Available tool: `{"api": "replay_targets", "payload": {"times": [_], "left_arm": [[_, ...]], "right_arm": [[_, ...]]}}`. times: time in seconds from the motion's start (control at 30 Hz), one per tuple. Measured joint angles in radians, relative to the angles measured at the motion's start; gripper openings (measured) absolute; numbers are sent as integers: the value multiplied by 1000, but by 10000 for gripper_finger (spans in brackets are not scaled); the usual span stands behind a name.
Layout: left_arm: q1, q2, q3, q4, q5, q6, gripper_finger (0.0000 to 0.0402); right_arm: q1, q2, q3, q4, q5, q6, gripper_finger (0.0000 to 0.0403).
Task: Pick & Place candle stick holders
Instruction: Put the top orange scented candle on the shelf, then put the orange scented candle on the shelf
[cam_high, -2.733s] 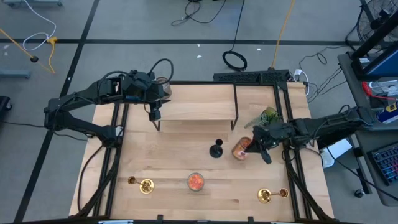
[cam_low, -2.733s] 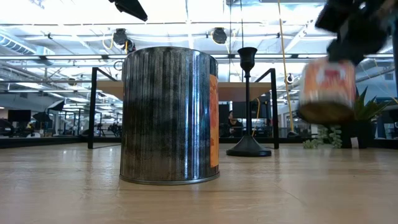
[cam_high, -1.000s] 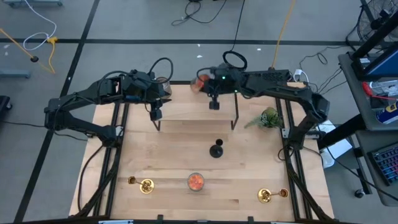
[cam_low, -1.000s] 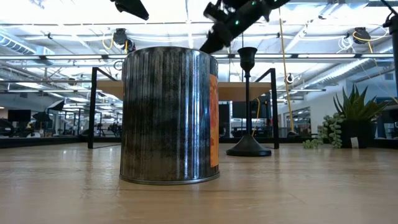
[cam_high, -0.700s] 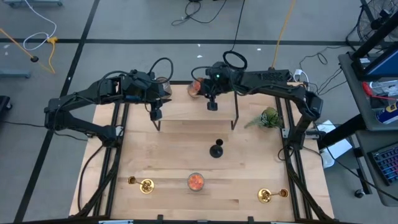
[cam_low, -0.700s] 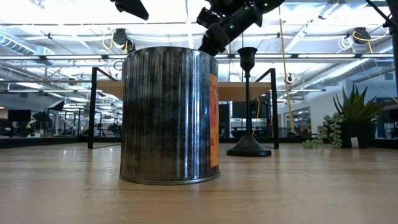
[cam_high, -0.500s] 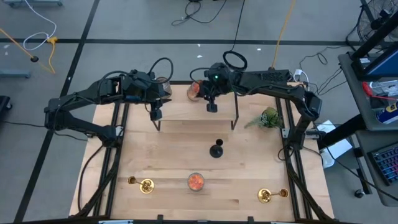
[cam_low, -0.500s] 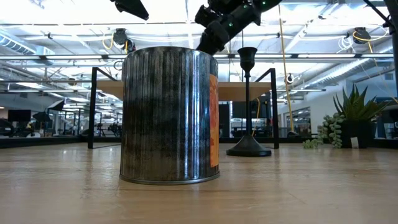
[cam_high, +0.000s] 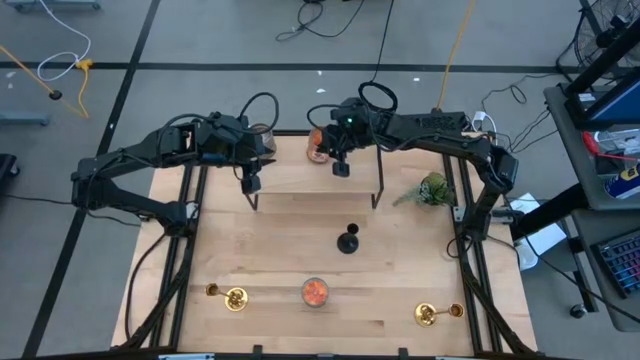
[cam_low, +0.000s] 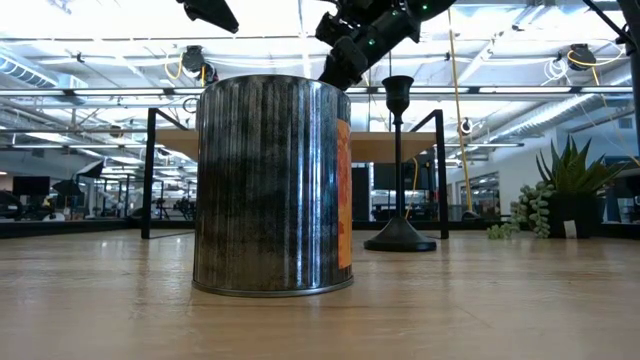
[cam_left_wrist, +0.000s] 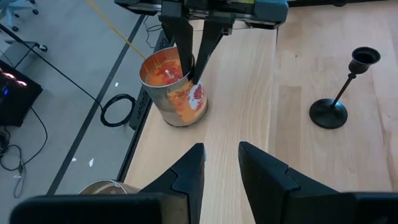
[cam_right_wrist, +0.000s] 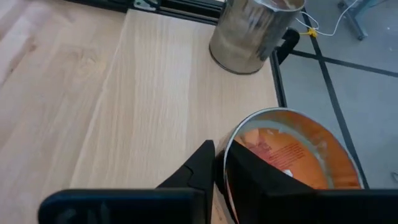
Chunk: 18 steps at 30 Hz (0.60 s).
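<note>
The matte black candle stick holder (cam_high: 347, 240) stands upright on its round base mid-table; it also shows in the low view (cam_low: 398, 170) and the left wrist view (cam_left_wrist: 339, 93). Two gold holders (cam_high: 232, 298) (cam_high: 428, 315) lie near the front edge. My right gripper (cam_high: 326, 151) is shut on an orange-labelled metal can (cam_high: 314, 148) at the far edge of the raised wooden shelf (cam_high: 300, 178). My left gripper (cam_left_wrist: 221, 165) is open and empty over the shelf's left end, facing that can. My right gripper holds the orange can by its rim (cam_right_wrist: 231, 146), one finger inside the can and one outside (cam_left_wrist: 181, 53). The fingers come from above, pointing down. The can (cam_left_wrist: 174, 87) is tilted. I cannot tell whether its base rests on the shelf.
A grey-filled can (cam_right_wrist: 255, 31) stands at the shelf's far left corner. A second orange can (cam_high: 314, 291) stands near the front edge and fills the low view (cam_low: 270, 185). A green plant sprig (cam_high: 432, 188) sits at the right.
My right gripper has carried the orange can a long way toward the table's left and far side over the shelf's far edge, then nearly stopped. It stays shut on the can.
</note>
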Motion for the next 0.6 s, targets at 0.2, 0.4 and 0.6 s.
{"api": "replay_targets", "payload": {"times": [0.2, 0.4, 0.6], "left_arm": [[0, 0, 0, 0, 0, 0, 106], [0, 0, 0, 0, 0, -1, 106], [0, 0, 0, -6, 0, -21, 106]], "right_arm": [[0, -1, 0, 27, 0, -26, 62], [6, -1, 0, 97, 1, -26, 99], [52, -65, -1, -45, 114, -24, 118]]}}
